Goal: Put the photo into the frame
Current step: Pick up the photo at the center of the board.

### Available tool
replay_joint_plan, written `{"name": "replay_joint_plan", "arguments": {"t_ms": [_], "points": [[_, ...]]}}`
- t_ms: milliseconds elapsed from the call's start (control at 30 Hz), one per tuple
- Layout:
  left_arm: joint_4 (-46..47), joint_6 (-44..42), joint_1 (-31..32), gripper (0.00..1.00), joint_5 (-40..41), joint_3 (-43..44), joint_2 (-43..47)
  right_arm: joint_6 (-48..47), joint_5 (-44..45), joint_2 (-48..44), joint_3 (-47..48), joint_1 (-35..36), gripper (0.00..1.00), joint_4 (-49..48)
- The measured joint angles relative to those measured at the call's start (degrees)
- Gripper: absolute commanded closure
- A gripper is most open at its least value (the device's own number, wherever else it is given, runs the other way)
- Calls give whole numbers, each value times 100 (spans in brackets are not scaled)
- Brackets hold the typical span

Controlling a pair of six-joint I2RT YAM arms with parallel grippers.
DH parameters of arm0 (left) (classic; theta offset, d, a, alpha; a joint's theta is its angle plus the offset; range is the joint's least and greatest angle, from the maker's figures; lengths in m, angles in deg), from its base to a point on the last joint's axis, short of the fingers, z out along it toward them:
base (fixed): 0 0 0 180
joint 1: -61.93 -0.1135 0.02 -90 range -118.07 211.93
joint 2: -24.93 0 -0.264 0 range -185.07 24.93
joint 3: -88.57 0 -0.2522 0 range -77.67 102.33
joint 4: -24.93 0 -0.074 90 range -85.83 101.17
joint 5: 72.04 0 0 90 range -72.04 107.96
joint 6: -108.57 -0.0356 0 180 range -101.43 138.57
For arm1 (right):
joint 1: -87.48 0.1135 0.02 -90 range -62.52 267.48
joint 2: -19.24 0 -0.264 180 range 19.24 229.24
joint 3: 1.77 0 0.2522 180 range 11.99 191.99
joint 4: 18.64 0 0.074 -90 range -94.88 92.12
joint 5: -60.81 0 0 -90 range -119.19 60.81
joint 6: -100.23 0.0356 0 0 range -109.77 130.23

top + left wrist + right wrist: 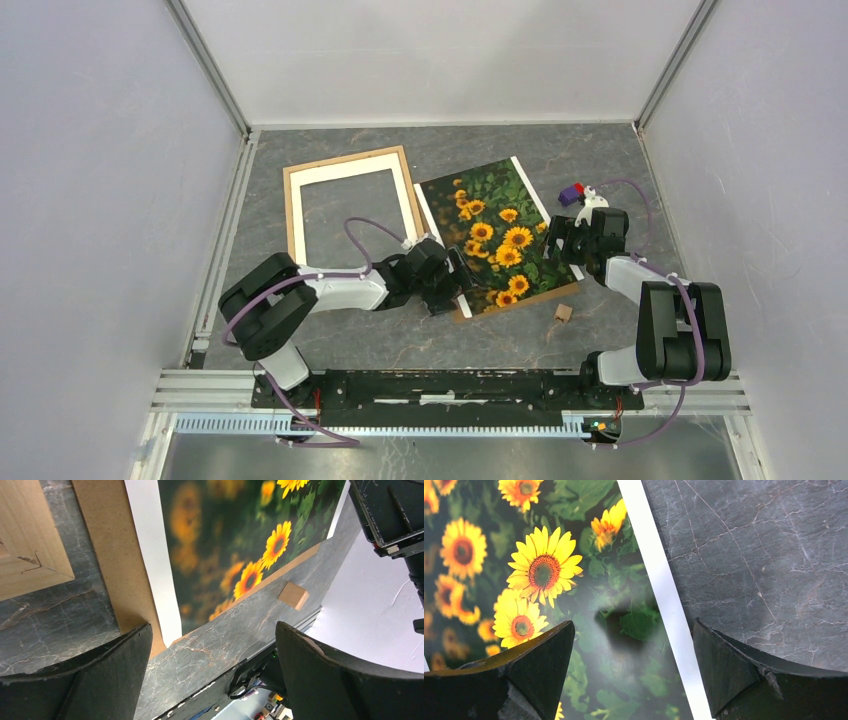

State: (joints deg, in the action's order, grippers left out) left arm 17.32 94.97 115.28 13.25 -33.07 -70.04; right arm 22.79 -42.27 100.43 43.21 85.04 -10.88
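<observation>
The photo lies right of the frame, not yet inside. The left gripper and right gripper gape wide at its edges, holding nothing.

The photo, orange-yellow sunflowers against dark green leaves, lies flat and face up, skewed so its far end leans left, just right of the frame — a thin, light-wood rectangle lying flat, left of centre.

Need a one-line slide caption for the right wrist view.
Open right gripper poised over the photo, straddling the white strip along its edge, grey table beside.
</observation>
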Motion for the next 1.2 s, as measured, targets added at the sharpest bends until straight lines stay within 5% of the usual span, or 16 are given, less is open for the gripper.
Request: {"name": "replay_joint_plan", "arguments": {"t_ms": [333, 700, 867, 967, 1133, 1200], "points": [[614, 227, 42, 2, 208, -131, -127, 0, -26, 0, -31, 0, 7, -68], [3357, 417, 42, 3, 428, -1051, -529, 0, -111, 4, -61, -11, 7, -146], [3748, 514, 35, 6, 555, -1064, -678, -2, -149, 4, -70, -9, 7, -162], [3853, 511, -9, 14, 616, -1064, -678, -2, -151, 4, -72, -9, 7, -166], [3661, 535, -197, 48, 579, -1038, -678, -2, -151, 4, -72, -9, 7, -166], [3368, 564, -293, 53, 542, -970, -678, -2, -151, 2, -72, -9, 7, -168]]}}
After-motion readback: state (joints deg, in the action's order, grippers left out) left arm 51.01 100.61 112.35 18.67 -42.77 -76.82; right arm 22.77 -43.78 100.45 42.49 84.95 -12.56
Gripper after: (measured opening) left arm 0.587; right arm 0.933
